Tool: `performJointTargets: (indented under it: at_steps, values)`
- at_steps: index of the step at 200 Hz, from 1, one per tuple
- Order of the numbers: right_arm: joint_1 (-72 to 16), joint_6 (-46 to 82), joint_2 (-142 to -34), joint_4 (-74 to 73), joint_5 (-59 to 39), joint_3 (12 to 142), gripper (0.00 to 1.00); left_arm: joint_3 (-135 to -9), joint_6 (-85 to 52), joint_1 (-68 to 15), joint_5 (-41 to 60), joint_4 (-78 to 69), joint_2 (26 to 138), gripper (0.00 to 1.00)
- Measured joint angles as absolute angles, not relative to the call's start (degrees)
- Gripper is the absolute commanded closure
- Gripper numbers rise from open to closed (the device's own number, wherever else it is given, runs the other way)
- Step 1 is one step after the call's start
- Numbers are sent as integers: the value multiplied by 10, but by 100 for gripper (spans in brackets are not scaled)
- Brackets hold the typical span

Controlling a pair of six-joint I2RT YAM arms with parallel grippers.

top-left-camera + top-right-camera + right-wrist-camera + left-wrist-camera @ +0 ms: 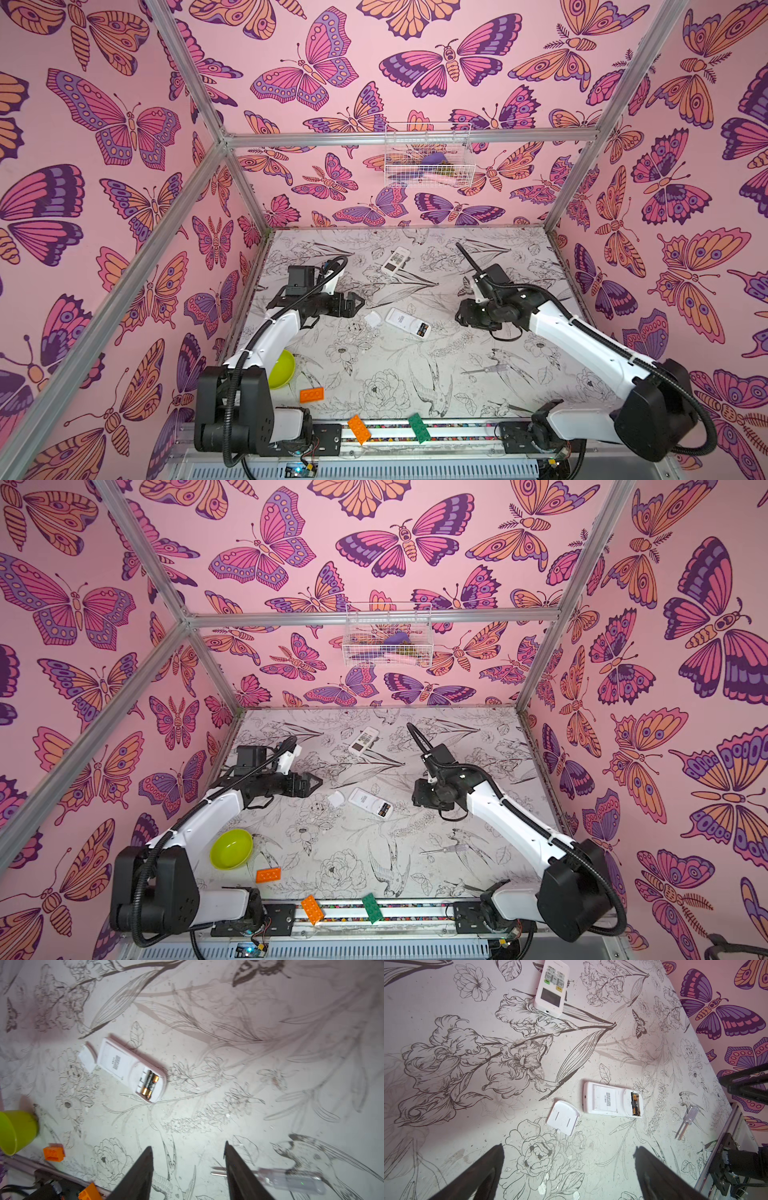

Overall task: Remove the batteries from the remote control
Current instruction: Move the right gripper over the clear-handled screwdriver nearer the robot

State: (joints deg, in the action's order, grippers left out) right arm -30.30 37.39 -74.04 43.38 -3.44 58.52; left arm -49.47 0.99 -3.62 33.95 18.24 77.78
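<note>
our left claw [357,301] hangs wide and empty near the loose cover [372,319]. the remote [407,323] lies face down mid-table, the batteries [150,1084] in its open bay, so unloading is not yet begun. our right claw [188,1146] is half spread and empty. next we must pinch one battery out. the right wrist view shows both side by side.

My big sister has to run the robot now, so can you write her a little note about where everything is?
Left gripper: open, empty. Right gripper: open, empty.
Near remote lies face-down in the middle, its battery cover off beside it, two batteries inside.
Far remote lies face-up, its back hidden.
Done: cover off. Left: lift out both batteries, then check the far remote.
</note>
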Motion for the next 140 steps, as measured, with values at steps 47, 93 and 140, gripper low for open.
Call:
performJointTargets:
  at_steps: [47, 93, 140]
  values:
    - [-303, 408, -662, 527, 27, 556, 41, -509, 4, -55, 334, 186, 780, 0]
    - [-303, 455, -604, 569, 68, 517, 30, -509, 4, -57, 334, 186, 780, 0]
    - [-303, 511, -570, 577, 83, 458, 31, -509, 8, -56, 334, 186, 780, 0]
